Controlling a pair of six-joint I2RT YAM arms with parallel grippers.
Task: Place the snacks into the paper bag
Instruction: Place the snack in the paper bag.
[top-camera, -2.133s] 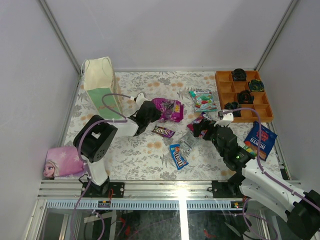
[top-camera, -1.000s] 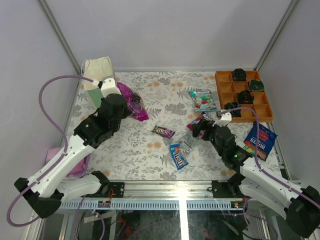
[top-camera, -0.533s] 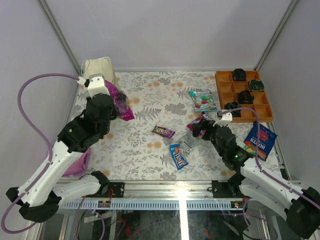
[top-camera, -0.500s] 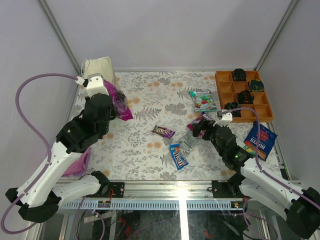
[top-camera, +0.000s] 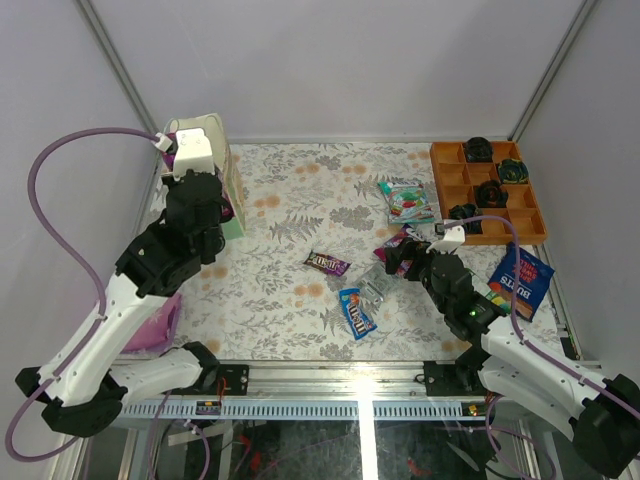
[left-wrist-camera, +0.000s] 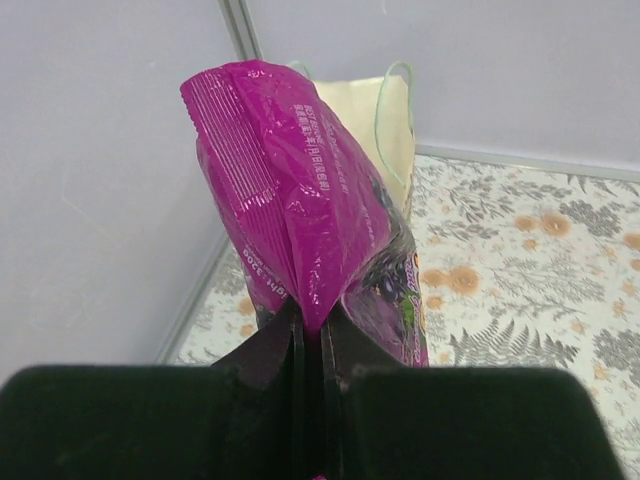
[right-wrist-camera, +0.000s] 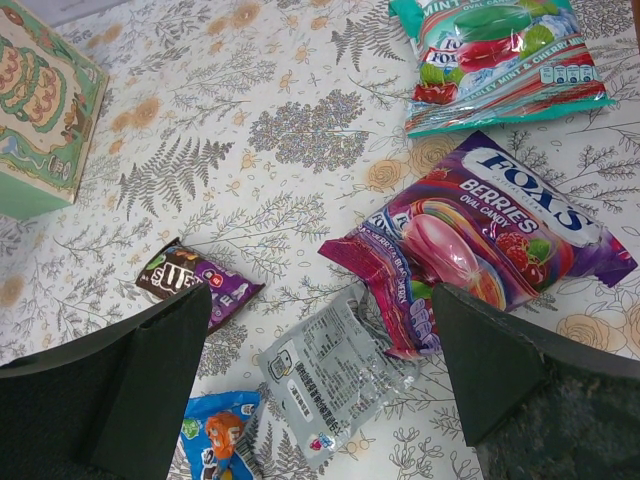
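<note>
Edge of the shiny magenta bag (left-wrist-camera: 300, 190) is clamped in the left hand (left-wrist-camera: 310, 320), for release into the cream paper bag (left-wrist-camera: 365, 115). The right hand (right-wrist-camera: 320, 370) is spread.

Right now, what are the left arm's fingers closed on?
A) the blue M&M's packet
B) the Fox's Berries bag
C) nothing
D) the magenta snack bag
D: the left wrist view shows the left arm's fingers pinched on the magenta snack bag, held up before the paper bag.

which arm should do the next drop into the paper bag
Left: the left gripper is shut on the magenta bag at the paper bag; the right gripper hangs open and empty, far from it.
</note>
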